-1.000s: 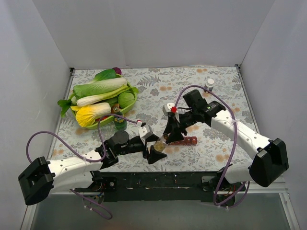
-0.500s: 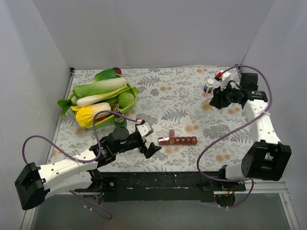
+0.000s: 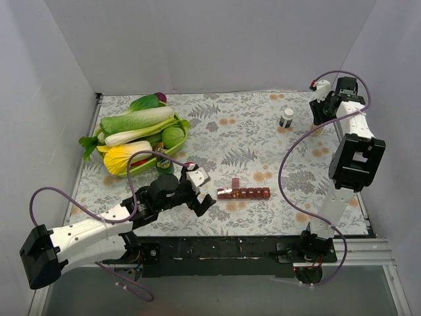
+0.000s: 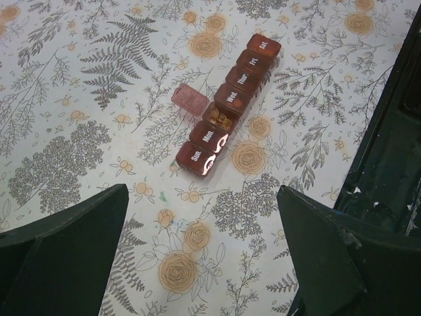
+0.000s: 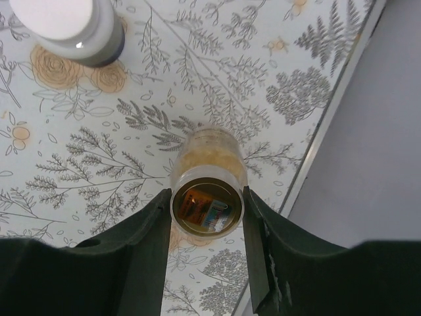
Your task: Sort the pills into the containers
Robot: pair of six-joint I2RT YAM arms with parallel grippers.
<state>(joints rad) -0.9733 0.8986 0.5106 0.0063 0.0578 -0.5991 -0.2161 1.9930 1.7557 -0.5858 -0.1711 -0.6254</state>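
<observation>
The containers point(image 3: 243, 193), a dark-red strip of seven joined day-marked compartments, lie on the floral table near its front middle. In the left wrist view the strip point(image 4: 231, 102) has one lid point(image 4: 189, 100) flipped open, with small pills point(image 4: 219, 120) inside that compartment. My left gripper point(image 3: 200, 197) is open and empty just left of the strip, its jaws wide apart point(image 4: 204, 263). My right gripper point(image 3: 321, 108) is at the back right corner, shut on a small clear bottle point(image 5: 208, 191) of yellowish contents, held above the table.
A white-capped dark bottle point(image 3: 287, 117) stands just left of the right gripper and shows in the right wrist view point(image 5: 66, 26). A green basket point(image 3: 182, 136) of vegetables sits at the back left, with a small green bottle point(image 3: 164, 172) beside it. The right wall is close.
My right arm has swung from over the strip to the back right corner, carrying the clear bottle. My left gripper stays open beside the strip, shifted slightly.
</observation>
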